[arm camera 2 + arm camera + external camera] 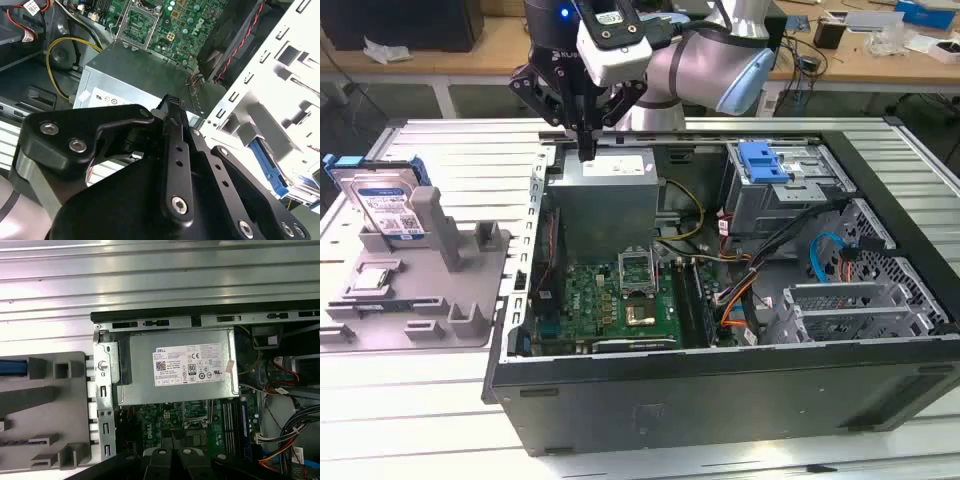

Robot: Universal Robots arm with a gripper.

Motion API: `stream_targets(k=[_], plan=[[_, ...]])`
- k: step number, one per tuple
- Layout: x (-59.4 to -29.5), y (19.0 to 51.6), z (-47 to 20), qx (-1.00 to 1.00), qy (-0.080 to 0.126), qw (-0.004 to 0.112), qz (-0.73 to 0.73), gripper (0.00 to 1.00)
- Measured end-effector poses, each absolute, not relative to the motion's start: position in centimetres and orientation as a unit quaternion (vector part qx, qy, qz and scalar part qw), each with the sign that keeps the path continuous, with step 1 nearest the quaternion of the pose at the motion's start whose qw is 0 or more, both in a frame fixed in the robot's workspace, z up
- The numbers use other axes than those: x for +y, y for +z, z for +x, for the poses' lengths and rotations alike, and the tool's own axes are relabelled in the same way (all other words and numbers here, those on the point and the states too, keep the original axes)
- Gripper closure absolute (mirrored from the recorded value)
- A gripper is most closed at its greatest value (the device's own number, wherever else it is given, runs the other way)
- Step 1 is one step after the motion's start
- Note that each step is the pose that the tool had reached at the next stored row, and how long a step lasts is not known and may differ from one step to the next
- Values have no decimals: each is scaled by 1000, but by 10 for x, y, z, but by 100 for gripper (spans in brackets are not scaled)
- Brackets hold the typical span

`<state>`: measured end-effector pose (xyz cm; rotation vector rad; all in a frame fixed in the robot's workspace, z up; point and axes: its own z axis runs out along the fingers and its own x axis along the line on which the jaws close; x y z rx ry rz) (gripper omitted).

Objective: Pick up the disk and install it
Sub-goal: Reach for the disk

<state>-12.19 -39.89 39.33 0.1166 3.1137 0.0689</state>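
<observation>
Fingers (175, 106) pressed together, empty, above power supply (605, 190); disk (385, 205) partly hidden behind gray holder (440, 290).

Ribbed metal table (420, 425), cluttered wooden bench (500, 45) behind

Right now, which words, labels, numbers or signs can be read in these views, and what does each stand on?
White printed label on the grey metal power supply box, first wrist view: "DELL", "CE" and "80" among lines of print and round marks, the fine print too small to quote reliably.
White barcode label on the silver rectangular disk standing in the grey plastic holder, exterior view: too small to read.
No other text can be read.
</observation>
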Motion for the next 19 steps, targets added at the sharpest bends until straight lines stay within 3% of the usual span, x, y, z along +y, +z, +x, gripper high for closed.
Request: stream_targets(k=[11,19], plan=[[-399,393,-122,999,22,13,37,89],[-386,393,-176,999,22,13,37,89]])
